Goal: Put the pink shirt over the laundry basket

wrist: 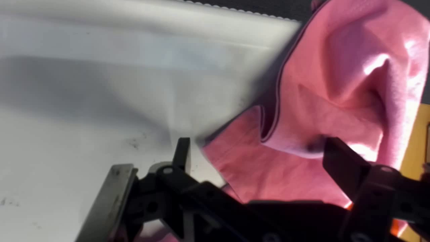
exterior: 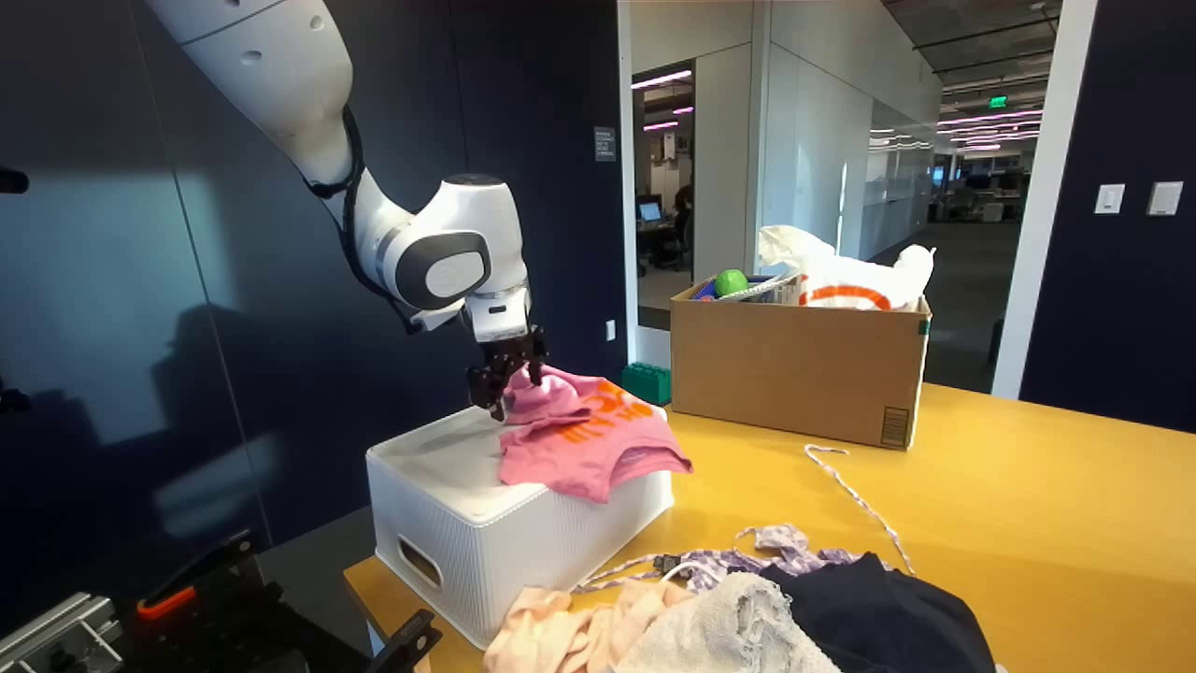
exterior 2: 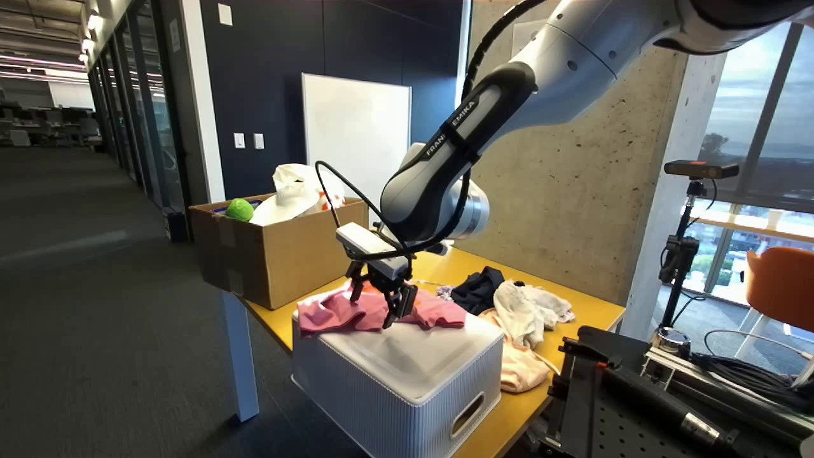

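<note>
On the left in an exterior view, the white plastic laundry basket (exterior: 551,542) stands with a flat, closed face uppermost, probably turned over to serve as a stand for draping; any contents are hidden. Above that face hangs the Robotiq gripper (exterior: 517,394), its jaws spread wide with nothing in their grip: in the wrist view one tip is over the basket's bare plastic, the other by a fold of the pink shirt (wrist: 312,117), contact unclear. The pink shirt lies across the right part of the basket's top, its edge hanging down the near side, so the task looks largely met, though the bunched fold may want smoothing. Beyond the basket's far end is a green studded block (exterior: 647,383); in front of the basket, a heap of peach, grey and navy clothes (exterior: 738,626). Right of the basket, a cardboard box (exterior: 794,374) contains a green ball (exterior: 731,283) and a white bag (exterior: 860,271).
</note>
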